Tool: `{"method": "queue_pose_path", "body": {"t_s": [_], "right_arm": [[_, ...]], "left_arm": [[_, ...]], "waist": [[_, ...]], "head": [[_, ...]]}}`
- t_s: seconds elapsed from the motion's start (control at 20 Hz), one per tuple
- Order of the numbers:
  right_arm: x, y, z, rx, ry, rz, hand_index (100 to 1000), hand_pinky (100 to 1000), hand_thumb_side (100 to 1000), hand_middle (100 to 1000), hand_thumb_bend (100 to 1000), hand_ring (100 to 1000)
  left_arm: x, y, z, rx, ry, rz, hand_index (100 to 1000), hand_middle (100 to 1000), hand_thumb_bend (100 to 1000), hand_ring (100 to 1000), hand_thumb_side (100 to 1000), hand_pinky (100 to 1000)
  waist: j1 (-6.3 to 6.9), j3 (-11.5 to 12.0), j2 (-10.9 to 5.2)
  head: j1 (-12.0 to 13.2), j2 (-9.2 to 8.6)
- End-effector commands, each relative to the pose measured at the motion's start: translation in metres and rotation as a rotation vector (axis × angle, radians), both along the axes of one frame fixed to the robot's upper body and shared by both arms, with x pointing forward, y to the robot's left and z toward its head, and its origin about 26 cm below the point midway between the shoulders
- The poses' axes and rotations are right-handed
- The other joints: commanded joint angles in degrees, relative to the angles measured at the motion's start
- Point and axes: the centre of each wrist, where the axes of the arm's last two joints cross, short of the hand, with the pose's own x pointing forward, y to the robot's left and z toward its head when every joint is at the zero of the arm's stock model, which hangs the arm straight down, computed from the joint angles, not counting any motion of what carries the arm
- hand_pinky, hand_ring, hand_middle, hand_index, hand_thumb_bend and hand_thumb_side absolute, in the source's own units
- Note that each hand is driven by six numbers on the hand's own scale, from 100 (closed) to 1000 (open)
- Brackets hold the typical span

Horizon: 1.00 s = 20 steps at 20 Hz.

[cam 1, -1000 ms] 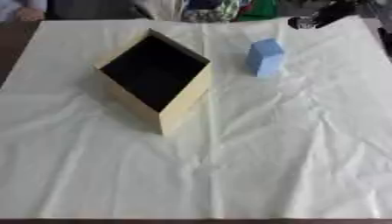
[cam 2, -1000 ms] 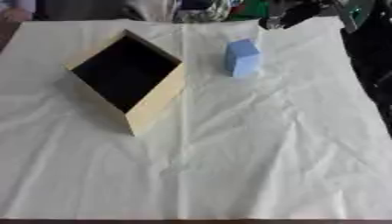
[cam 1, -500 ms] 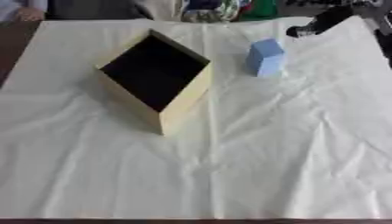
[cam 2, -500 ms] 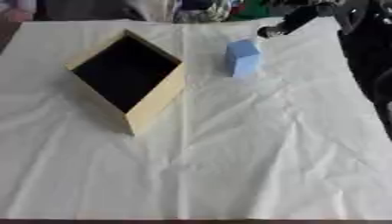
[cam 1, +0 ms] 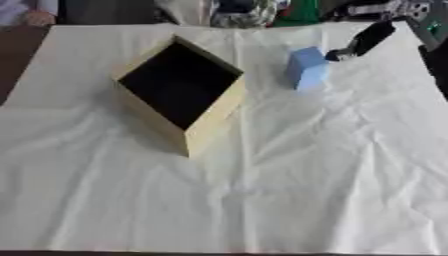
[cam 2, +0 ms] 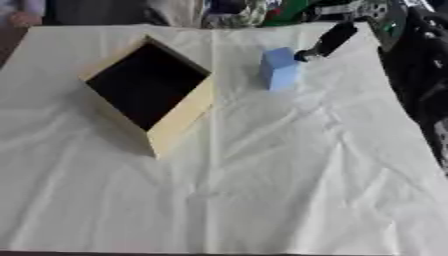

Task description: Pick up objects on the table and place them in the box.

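Observation:
A light blue block (cam 1: 306, 68) stands upright on the cream cloth, right of the box. The tan box (cam 1: 211, 119) sits open at centre left, turned corner-on, its dark inside holding nothing I can see. My right hand (cam 1: 366, 39) reaches in from the upper right, black fingers stretched straight toward the block. Its fingertips (cam 1: 338, 55) are just right of the block's top, close to it; I cannot tell whether they touch it. My left hand is in no view.
A wrinkled cream cloth (cam 1: 306, 180) covers the table. Bare dark tabletop (cam 1: 16, 55) shows at the far left. Mixed clutter and people line the far edge (cam 1: 254, 7). Dark robot parts (cam 2: 420, 80) fill the right side.
My right hand has come down to just beside the blue block. Box and block have not moved.

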Motion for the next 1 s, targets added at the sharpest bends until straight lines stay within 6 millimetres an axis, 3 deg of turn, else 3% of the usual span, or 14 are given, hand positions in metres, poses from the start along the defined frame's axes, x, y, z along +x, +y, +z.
{"method": "queue_pose_path", "body": {"t_s": [0.05, 0.55, 1.0], "right_arm": [[-0.001, -0.003, 0.011, -0.104, 0.073, 0.107, 1000, 971, 514, 1000, 373, 980], [0.002, 0.003, -0.004, -0.105, 0.107, 0.132, 1000, 962, 511, 1000, 364, 974], [0.0, 0.004, 0.013, -0.122, 0.054, 0.159, 1000, 971, 478, 1000, 402, 979]], "left_arm": [[-0.002, 0.0, 0.011, 0.034, -0.027, -0.002, 747, 623, 258, 595, 100, 685], [-0.002, 0.0, 0.01, 0.031, -0.023, -0.006, 747, 623, 248, 594, 100, 684], [-0.002, 0.0, 0.01, 0.038, -0.018, -0.007, 747, 623, 244, 593, 100, 684]], "waist": [[-0.73, 0.1, -0.48], [-0.52, 0.6, 0.42], [-0.76, 0.4, 0.65]], "head": [[-0.2, -0.58], [-0.4, -1.2], [-0.1, -1.18]]}}
